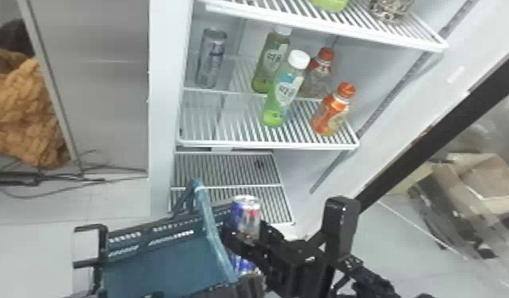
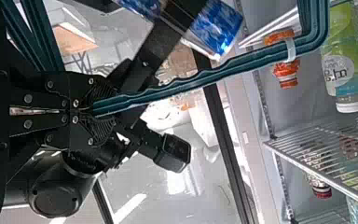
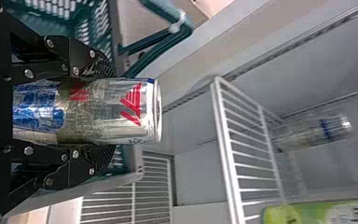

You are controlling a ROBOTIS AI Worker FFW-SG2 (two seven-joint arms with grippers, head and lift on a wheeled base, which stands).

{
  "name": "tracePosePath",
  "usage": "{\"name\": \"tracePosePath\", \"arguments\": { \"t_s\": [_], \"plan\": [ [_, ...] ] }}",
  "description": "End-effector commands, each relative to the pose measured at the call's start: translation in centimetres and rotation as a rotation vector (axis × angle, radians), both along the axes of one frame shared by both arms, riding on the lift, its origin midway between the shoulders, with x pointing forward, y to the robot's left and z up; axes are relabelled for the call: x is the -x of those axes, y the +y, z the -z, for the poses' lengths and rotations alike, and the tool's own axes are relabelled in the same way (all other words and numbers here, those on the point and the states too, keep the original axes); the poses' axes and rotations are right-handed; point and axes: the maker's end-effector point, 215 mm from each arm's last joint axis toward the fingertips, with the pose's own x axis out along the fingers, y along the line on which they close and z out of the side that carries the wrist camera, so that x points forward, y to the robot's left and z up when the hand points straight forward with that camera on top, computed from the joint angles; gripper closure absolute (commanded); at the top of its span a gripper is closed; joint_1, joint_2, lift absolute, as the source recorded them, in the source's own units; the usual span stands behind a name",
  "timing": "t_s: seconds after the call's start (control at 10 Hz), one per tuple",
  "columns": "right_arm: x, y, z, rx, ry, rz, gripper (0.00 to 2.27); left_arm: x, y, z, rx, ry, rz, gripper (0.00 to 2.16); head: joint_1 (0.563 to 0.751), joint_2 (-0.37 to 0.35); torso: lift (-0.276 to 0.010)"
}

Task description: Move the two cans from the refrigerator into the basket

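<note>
Grippers, two: the right gripper (image 1: 243, 237), both fingers closed about one can, pinching its sides; the left gripper (image 1: 249, 286), jaws pressed together on the basket handle (image 1: 214, 234).

Cans, two. First, the blue-and-silver can (image 1: 246, 210), held near upright just beside the handle; whether it is over the basket's opening, cannot tell. Second, a tall silver can (image 1: 212, 59), upright on the middle shelf (image 1: 265, 146) of the refrigerator.

Basket, one, teal (image 1: 162, 261), in front of the refrigerator.

Bottles on the middle shelf, four: two green bottles (image 1: 283, 93) with white caps, two red-capped bottles (image 1: 333, 111). Above, one upper shelf (image 1: 329, 27), with the base of one more green bottle (image 1: 330, 3); below, one lower rack (image 1: 226, 185).

By view: the head view gives the tiers of shelving together. The left wrist view gives the pinch on the handle close up, one white tie (image 2: 290, 49) about it, and the held can's blue part. The right wrist view adds red marks on that can's silver part, between both fingers
</note>
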Motion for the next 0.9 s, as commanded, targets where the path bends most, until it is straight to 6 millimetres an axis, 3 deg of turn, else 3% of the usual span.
{"name": "tracePosePath", "arguments": {
  "t_s": [0.0,0.1,0.3,0.6,0.8],
  "plan": [
    [0.1,-0.1,1.0,0.004,0.025,-0.009,0.99,0.0,0.0,0.0,-0.001,-0.001,-0.001,1.21,0.695,-0.35,-0.276],
    [0.2,0.0,1.4,0.007,0.041,-0.016,0.99,-0.1,0.1,0.0,0.0,-0.001,-0.004,1.21,0.695,-0.35,-0.276],
    [0.0,-0.2,1.5,0.008,0.04,-0.02,0.65,-0.2,0.2,0.1,-0.002,-0.001,-0.007,1.21,0.695,-0.35,-0.276],
    [-0.5,-0.8,0.9,0.015,0.011,-0.01,0.58,-0.1,0.2,0.1,-0.002,0.002,-0.007,1.21,0.695,-0.35,-0.276],
    [-1.7,-1.4,-1.2,0.027,-0.068,0.01,0.49,-0.1,0.2,0.1,0.0,0.002,-0.008,1.21,0.695,-0.35,-0.276]
  ]
}}
